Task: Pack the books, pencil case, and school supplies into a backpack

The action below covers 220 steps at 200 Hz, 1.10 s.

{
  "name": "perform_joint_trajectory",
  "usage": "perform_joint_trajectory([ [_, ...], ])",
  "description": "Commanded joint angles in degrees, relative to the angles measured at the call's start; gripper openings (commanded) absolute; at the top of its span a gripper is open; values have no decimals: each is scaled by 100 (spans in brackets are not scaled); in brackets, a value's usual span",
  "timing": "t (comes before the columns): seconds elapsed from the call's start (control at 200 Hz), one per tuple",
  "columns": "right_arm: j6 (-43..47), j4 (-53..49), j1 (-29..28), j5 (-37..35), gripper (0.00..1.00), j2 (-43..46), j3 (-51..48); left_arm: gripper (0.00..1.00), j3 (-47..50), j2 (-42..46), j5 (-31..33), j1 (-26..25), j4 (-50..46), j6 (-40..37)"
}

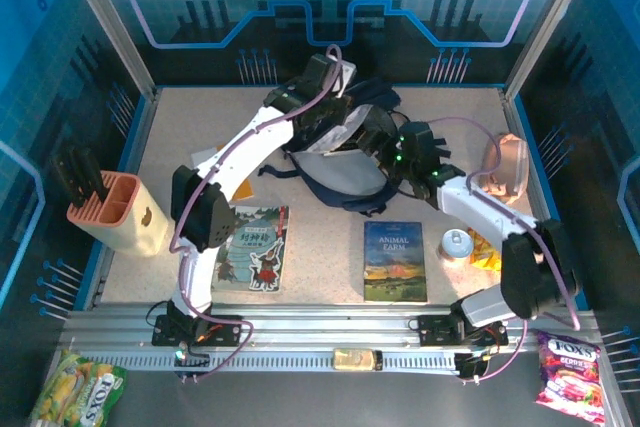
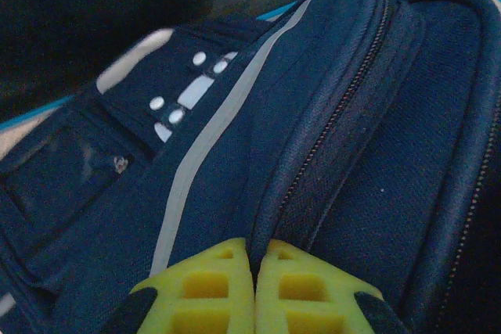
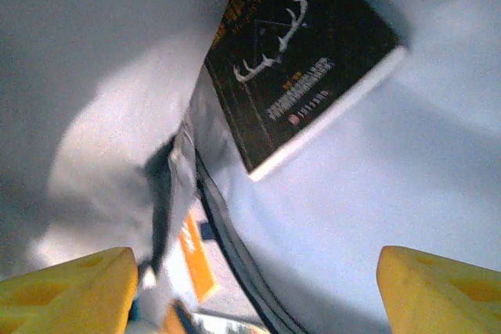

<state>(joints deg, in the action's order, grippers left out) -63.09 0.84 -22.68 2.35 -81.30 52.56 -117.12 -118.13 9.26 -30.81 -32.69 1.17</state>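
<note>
Right gripper [image 3: 254, 291] agape over antler book [image 3: 301, 52]

Pink-and-cream rack [image 1: 120, 215] w/ black pieces [image 1: 80, 175] is seen at tabletop's [image 1: 320, 247] left edge. Small round tin [image 1: 456, 243] is set nr right edge. Yellow-green candy bag [image 1: 75, 392] & red-purple candy bag [image 1: 570, 375] are laid beyond near edge.

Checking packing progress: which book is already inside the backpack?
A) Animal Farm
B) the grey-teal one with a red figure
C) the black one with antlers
C: the black antlered book lies against the pale lining of the backpack, in front of the open right gripper.
</note>
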Motion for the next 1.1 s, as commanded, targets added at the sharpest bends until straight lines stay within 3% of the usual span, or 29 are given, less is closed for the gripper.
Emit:
perform_joint_trajectory([
  [0.0, 1205, -578, -183, -546, 80, 622, -660, 0, 453, 690, 220, 271, 481, 416],
  [0.04, 1396, -615, -226, -722, 81, 897, -820, 1, 720, 797, 137, 277, 549, 454],
  [0.185, 1716, -1430, -212, -1182, 83, 1557, -1004, 30, 1435, 1178, -167, 277, 564, 722],
  [0.355, 1252, -2270, -210, -904, 82, 1524, -1172, 67, 2452, 1779, -787, 303, 939, 1395],
  [0.44, 941, -2355, -217, -690, 82, 1455, -1296, 81, 2952, 2060, -924, 322, 1235, 1659],
  [0.61, 537, -2176, -239, -419, 82, 1294, -1573, 93, 3403, 2333, -1025, 410, 1287, 1903],
  [0.795, 259, -1886, -228, -101, 82, 780, -1743, 99, 3675, 2383, -1587, 427, 1308, 1990],
  [1.095, 370, -1419, 84, -328, 82, 79, -1792, 99, 4002, 2259, -2379, 411, 1519, 2387],
])
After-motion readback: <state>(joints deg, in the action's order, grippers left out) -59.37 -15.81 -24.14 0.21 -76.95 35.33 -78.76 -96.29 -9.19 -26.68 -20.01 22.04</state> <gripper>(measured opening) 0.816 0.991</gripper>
